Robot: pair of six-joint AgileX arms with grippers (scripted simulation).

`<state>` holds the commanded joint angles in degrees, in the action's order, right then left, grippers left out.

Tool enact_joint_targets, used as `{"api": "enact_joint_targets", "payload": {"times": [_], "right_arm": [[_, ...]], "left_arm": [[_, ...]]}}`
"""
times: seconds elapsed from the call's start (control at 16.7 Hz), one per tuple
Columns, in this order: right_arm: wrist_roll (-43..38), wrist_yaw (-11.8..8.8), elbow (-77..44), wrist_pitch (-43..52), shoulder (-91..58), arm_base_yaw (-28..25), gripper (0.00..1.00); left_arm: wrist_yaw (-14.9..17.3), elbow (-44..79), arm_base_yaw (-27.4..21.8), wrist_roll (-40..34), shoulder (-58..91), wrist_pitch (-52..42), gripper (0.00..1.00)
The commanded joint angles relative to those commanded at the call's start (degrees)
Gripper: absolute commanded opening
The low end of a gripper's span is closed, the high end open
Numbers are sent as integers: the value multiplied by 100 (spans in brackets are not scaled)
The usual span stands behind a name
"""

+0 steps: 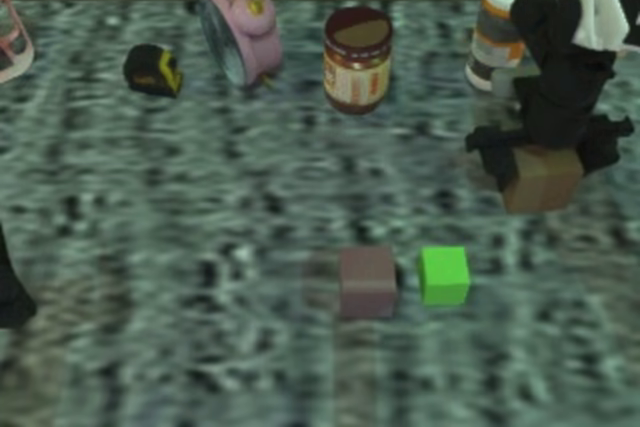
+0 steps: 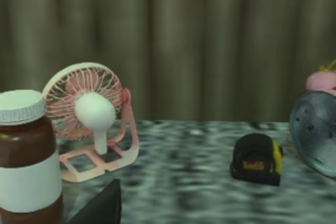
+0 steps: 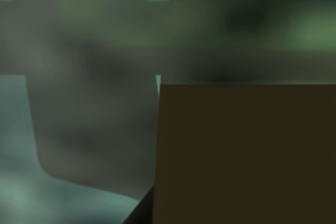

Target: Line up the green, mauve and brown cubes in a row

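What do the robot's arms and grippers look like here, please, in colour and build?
The right arm is matte black with a white wrapped segment near the top; its right gripper is black, blocky and two-fingered. Of the left arm only a black sliver shows at the table's left edge. No cables or markings visible.

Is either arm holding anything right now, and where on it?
The right gripper is down on the brown cube, its fingers at opposite sides near the cube's top; whether they are clamped is unclear. The left arm, parked at the table's left edge, holds nothing visible.

All three cubes (image 1: 444,275) appeared matt and smooth. The desk (image 1: 200,207) showed a mottled, stone-like finish. The fan (image 2: 92,119) looked plastic; the jar (image 1: 357,59) appeared glossy.
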<state>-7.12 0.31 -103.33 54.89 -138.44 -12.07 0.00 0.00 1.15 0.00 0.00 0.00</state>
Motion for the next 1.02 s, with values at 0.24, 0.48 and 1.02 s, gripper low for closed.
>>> {"api": "enact_joint_targets", "payload": {"times": [0.24, 0.48, 1.02], "right_arm": [[-5, 3, -21, 31, 36, -5, 0], [10, -3, -428, 637, 222, -41, 0], [-17, -4, -853, 1299, 452, -37, 0]], "left_arm": [[0, 0, 0, 0, 0, 0, 100], [0, 0, 0, 0, 0, 0, 100], [0, 0, 0, 0, 0, 0, 100]]}}
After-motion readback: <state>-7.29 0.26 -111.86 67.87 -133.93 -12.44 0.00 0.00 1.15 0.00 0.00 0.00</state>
